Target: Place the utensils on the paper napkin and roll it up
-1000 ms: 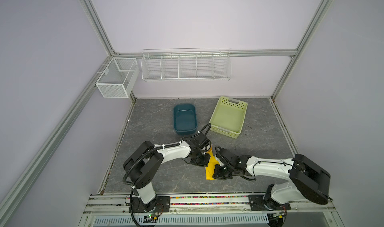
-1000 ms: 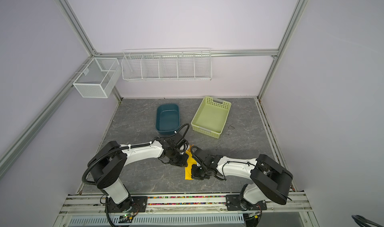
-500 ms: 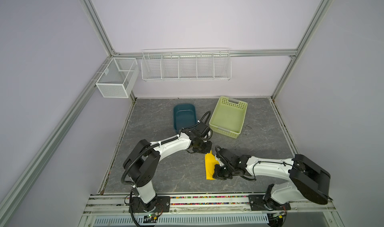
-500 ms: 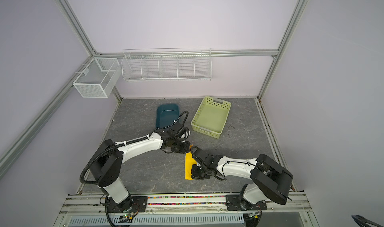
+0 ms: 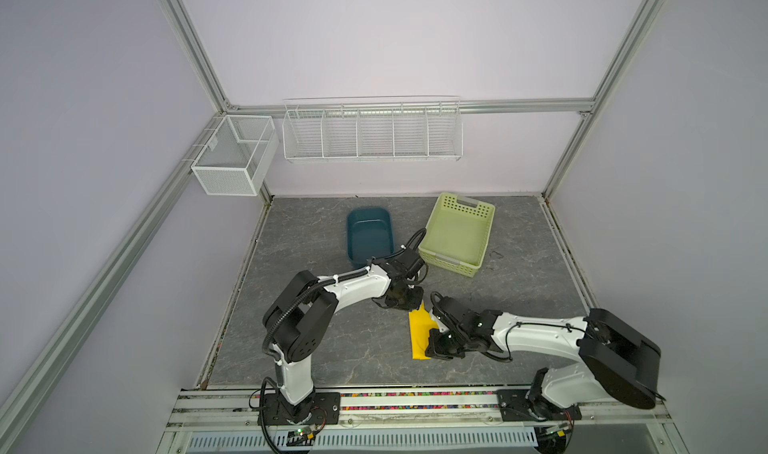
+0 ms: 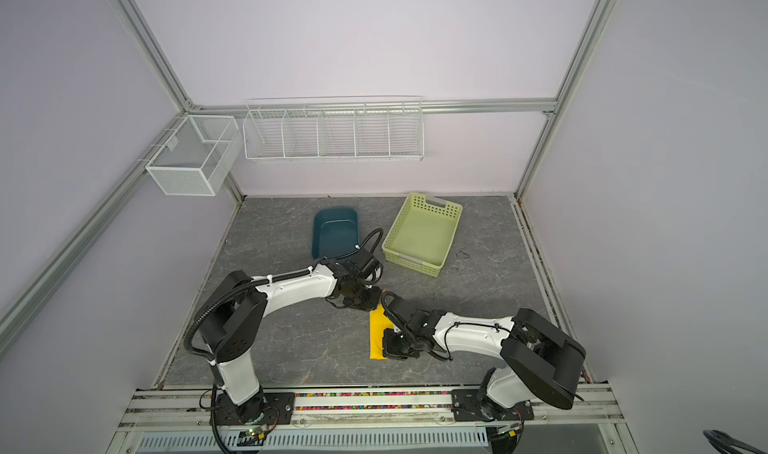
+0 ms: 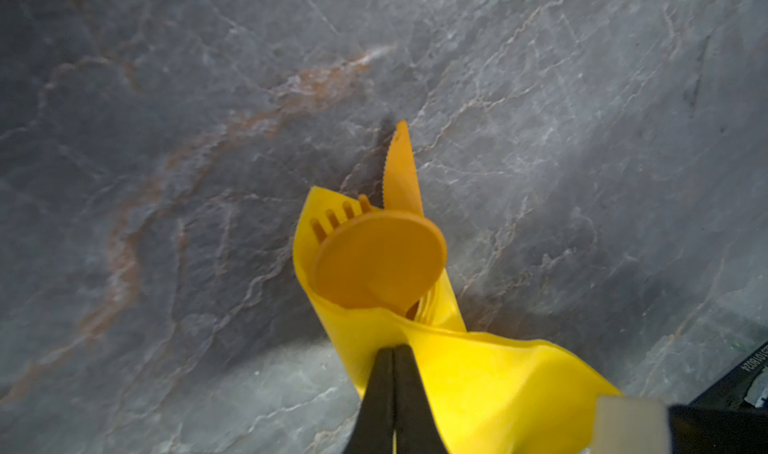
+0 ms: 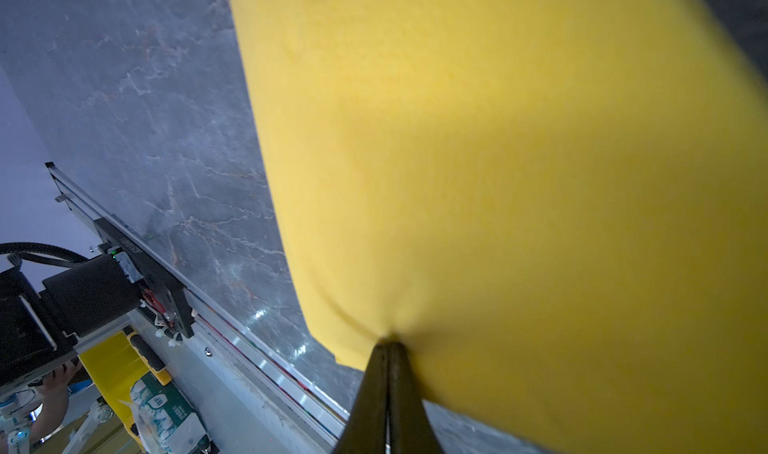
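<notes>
**Napkin Roll Gripped at Both Ends**

The paper napkin (image 5: 419, 333), curled into a narrow yellow tube, sits over the grey table (image 5: 332, 348) between the two arms, towards the front edge. The left gripper (image 7: 392, 350) is clenched on the napkin's rim at the far, open end. There the utensils (image 7: 374, 244) protrude: the spoon (image 7: 386, 265) uppermost, the fork (image 7: 332, 221) tines behind it, the knife (image 7: 401, 169) reaching furthest. The right gripper (image 8: 388, 342) is clenched on the napkin nearer the front end.
</notes>
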